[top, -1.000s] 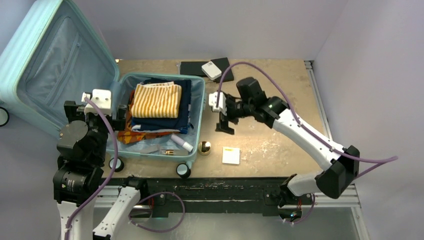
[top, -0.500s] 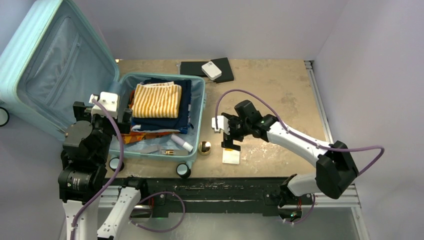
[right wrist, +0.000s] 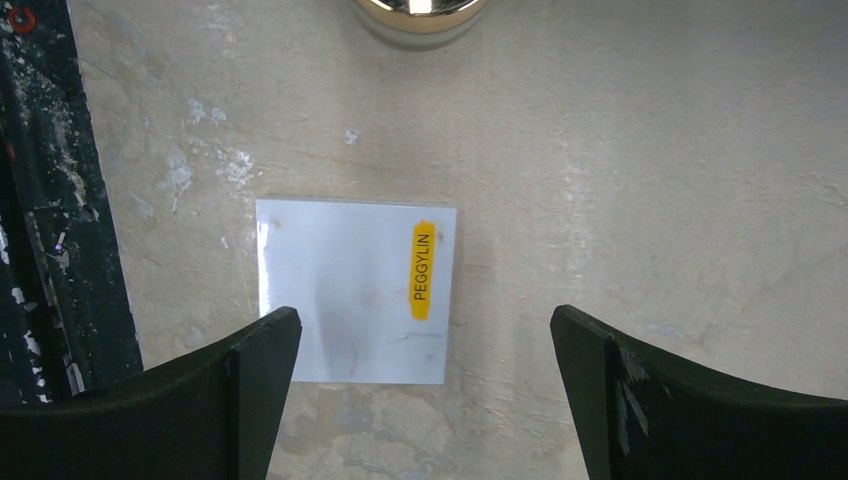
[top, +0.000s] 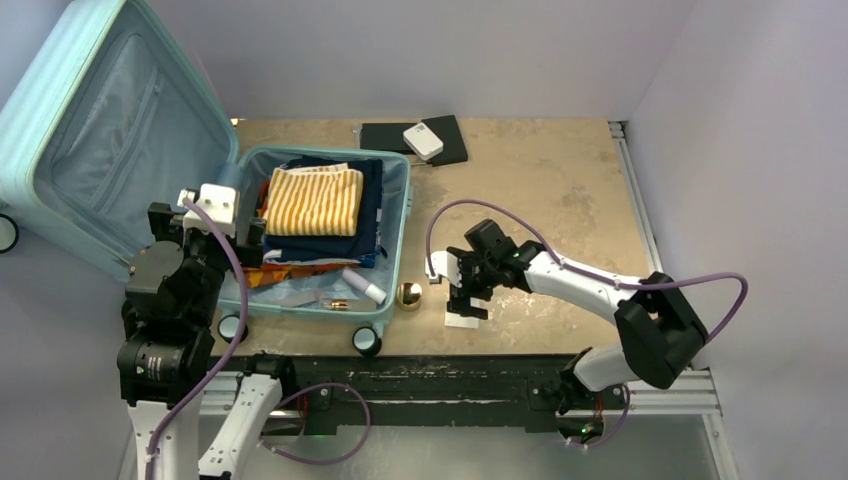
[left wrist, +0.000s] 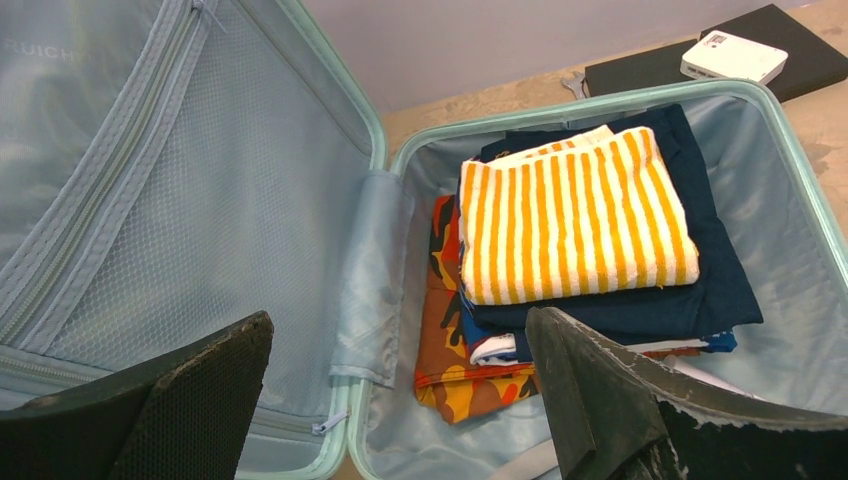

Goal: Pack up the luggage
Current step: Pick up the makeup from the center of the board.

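Note:
The pale mint luggage (top: 60,120) lies open at the left, lid up; its rim shows in the left wrist view (left wrist: 600,100). Inside lie a yellow-striped towel (top: 312,200) (left wrist: 575,215), navy clothes (top: 365,225) (left wrist: 720,280), an orange camouflage cloth (left wrist: 450,350) and a white tube (top: 363,286). My left gripper (top: 225,225) (left wrist: 400,400) is open and empty over the luggage's left side. My right gripper (top: 462,305) (right wrist: 425,350) is open, low over a white square card (top: 461,319) (right wrist: 355,290) with a yellow label, fingers astride its far edge.
A gold round cap (top: 408,295) (right wrist: 420,15) stands beside the luggage's near-right corner, left of the card. A black flat case (top: 385,138) (left wrist: 640,70) with a white box (top: 423,140) (left wrist: 733,56) on it lies at the table's back. The table's black front edge (right wrist: 50,200) is close to the card.
My right gripper has moved from beside the luggage's right wall towards the near edge and down over the white card. The left arm shifted slightly a second ago, then stayed.

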Controlling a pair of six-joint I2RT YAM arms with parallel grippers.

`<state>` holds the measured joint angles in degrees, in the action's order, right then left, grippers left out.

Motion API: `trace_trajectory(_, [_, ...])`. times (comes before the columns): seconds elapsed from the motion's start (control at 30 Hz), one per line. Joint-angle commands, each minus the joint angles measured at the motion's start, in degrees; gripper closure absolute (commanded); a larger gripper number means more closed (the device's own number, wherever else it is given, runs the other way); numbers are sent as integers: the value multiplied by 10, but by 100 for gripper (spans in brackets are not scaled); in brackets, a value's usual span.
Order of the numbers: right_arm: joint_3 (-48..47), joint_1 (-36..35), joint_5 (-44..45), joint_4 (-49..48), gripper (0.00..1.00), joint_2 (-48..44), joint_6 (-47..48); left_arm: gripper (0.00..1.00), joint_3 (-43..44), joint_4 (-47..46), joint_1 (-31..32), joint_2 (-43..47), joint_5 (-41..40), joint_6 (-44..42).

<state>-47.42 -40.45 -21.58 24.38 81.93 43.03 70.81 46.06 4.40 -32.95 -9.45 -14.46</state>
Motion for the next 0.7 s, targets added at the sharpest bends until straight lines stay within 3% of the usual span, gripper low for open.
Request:
trace_trajectory(0.0, [13,-28,33,-1,1,12,-28,1,5,-5,-13,-4,21,15])
trace_trajectory(0.67, [35,-66,86,-42,1,53,-76,1,1,-3,-39,5,51,27])
